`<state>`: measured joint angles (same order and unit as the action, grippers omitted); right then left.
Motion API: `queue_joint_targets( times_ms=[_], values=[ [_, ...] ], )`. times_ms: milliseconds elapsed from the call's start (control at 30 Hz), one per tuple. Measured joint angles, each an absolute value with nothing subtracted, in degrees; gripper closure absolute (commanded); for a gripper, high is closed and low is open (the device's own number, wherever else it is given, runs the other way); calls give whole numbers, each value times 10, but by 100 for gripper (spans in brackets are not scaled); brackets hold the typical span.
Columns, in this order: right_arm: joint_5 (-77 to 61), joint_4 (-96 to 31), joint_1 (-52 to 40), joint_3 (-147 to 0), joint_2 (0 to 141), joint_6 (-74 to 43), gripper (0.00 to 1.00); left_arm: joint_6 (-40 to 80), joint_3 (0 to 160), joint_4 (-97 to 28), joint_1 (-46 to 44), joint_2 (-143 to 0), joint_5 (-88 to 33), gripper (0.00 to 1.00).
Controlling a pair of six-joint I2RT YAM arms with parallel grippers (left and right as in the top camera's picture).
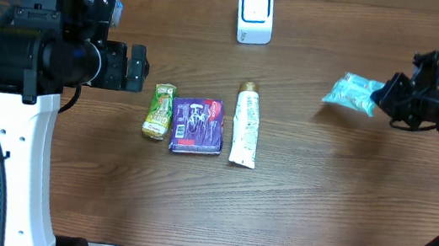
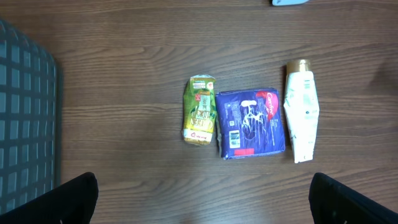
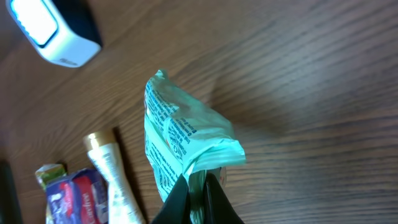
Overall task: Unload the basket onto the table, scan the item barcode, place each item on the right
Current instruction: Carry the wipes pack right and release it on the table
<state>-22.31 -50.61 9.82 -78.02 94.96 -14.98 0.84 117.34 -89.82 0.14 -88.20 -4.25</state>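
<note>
My right gripper (image 3: 199,185) pinches the teal packet (image 1: 351,93) near the table's (image 1: 319,204) right edge, well apart from the scanner (image 1: 255,15), so the scan is not yet done; my left gripper (image 1: 137,68) gapes wide, holding nothing.

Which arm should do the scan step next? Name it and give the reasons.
Right. Its claw is shut on the teal packet, though it is about to set that down away from the white scanner at the table's far edge. The left claw is open and empty, with nothing to scan.
</note>
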Motion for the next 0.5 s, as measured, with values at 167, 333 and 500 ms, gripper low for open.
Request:
queue_joint_targets(
  times_ms=[167,333,500],
  values=[
    [-231,-475,121,-742,952,-150,96,8,1173,-898,1,-882,-43,1],
    [-242,-457,146,-715,958,-150,96,8,1173,-898,1,-882,-43,0],
    [-244,-453,150,-701,990,-150,96,8,1173,-898,1,-882,-43,0]
  ],
)
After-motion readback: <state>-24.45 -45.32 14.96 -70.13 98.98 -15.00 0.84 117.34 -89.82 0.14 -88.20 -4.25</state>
